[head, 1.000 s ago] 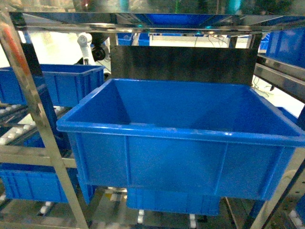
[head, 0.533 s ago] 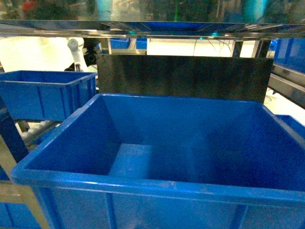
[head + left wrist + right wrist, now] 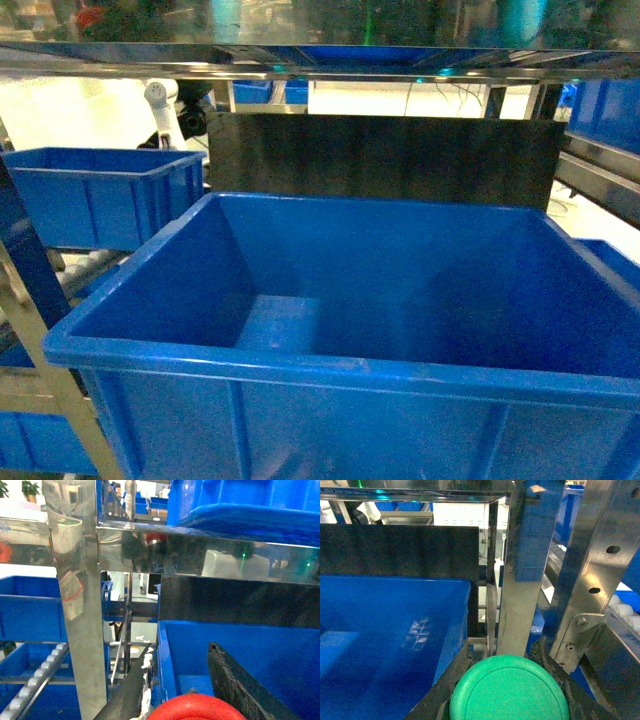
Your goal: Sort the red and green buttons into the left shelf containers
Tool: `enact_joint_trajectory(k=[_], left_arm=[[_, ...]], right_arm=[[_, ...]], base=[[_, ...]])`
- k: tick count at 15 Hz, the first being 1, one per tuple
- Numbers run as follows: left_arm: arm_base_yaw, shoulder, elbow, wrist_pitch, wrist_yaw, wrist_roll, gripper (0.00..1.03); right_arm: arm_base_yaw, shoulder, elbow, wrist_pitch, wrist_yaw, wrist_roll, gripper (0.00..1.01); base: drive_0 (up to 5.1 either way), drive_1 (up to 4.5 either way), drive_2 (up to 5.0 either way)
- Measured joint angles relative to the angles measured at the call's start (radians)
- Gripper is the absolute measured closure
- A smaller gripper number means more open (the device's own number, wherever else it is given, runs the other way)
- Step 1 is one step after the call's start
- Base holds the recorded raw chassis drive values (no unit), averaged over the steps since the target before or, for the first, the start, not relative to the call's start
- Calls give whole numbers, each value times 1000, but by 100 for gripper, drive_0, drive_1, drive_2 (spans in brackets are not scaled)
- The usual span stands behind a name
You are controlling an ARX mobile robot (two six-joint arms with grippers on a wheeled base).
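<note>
Right now my head view is mostly one big blue tub, with a second tub at the left edge. At the bottom of my left wrist view, the left jaws are clamped on the red button; bottom centre in my right wrist view, the right jaws clamp the green button.

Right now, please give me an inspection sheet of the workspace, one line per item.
Surface: steel shelf frame, roller rails at left.
Job's things: big blue tub, no button seen inside; red button and green button each between hand fingers.
Clutter: nothing seen.
Grippers: left hand shut on red button; right hand shut on green button.
Cables: thin cables behind the shelf, far.
Surroundings: smaller blue tub at left, dark back panel.
</note>
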Motion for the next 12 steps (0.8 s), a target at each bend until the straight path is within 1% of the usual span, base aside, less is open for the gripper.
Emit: enact_joint_trajectory(k=[3, 4, 6, 7, 8, 10, 11, 12], left_arm=[[0, -6, 0, -1, 3, 0, 75], [0, -5, 0, -2, 2, 0, 75], [0, -5, 0, -1, 1, 0, 75], [0, -5, 0, -1, 3, 0, 75], [0, -5, 0, -1, 3, 0, 75], [0, -5, 0, -1, 2, 0, 75], [0, -5, 0, -1, 3, 0, 75], [0, -5, 0, -1, 3, 0, 75]], right_arm=[[1, -2, 0, 3, 3, 0, 70], [20, 6, 1, 14, 8, 1, 70], [115, 45, 22, 16, 57, 2, 70], [181, 76, 32, 29, 98, 2, 70], [232, 99, 42, 35, 123, 11, 70], [343, 164, 71, 72, 198, 13, 70], [372, 200, 94, 66, 229, 22, 70], [402, 220, 107, 60, 249, 22, 70]], base=[[0, 0, 0], [0, 0, 0], [0, 0, 0], [0, 0, 0], [0, 0, 0], [0, 0, 0], [0, 0, 0], [0, 0, 0]])
